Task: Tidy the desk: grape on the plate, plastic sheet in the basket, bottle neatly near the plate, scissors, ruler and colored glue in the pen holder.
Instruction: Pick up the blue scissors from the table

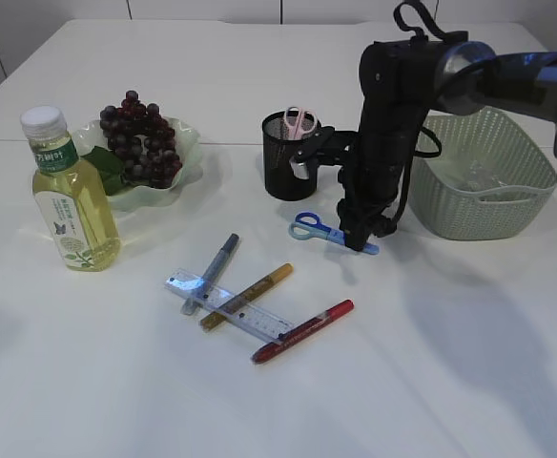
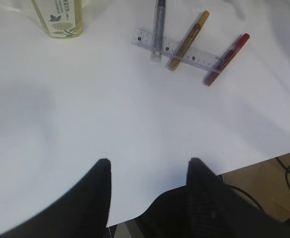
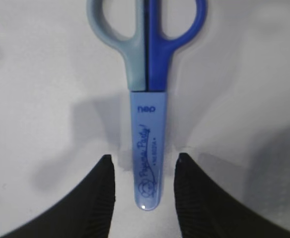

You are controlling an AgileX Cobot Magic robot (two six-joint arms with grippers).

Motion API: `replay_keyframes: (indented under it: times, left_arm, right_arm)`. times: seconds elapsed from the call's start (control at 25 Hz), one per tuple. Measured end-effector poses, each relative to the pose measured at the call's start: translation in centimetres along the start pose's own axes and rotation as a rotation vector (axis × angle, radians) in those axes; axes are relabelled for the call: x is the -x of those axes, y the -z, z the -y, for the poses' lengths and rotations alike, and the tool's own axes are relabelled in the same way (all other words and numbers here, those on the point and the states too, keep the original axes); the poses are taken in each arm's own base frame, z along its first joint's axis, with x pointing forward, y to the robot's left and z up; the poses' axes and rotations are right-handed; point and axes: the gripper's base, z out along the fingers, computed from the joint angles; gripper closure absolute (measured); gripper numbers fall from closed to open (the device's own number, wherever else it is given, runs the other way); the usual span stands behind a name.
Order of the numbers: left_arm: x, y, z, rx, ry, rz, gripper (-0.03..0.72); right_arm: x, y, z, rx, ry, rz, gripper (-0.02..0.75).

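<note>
The right gripper (image 3: 144, 191) points straight down, jaws parted; the left gripper (image 2: 150, 186) hovers, jaws apart.

Blues, purples and pale greens on a white surface (image 1: 431, 363)

The scissors (image 3: 147, 99) pair 1 grey-blue handle with 1 royal-blue handle above a light-blue sheath printed in dark-blue script. The grapes (image 1: 140, 138) are dark purple on a pale-green plate (image 1: 185, 134). The bottle (image 1: 72, 196) holds yellow liquid under a white cap and green label. The 3 glue pens (image 1: 250, 296) are silver, gold and red across a clear, blue-tinted ruler (image 1: 259, 322). The pen holder (image 1: 286, 157) is black mesh; the basket (image 1: 488, 181) is sage-green weave.
</note>
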Motion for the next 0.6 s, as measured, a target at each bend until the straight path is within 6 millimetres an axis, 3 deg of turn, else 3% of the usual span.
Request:
replay_keyframes:
  times: [0.6]
  left_arm:
    - [0.0,0.0,0.0,0.0,0.0,0.0,0.326]
  right_arm:
    - [-0.06,-0.65,0.02,0.008,0.007,-0.011,0.406]
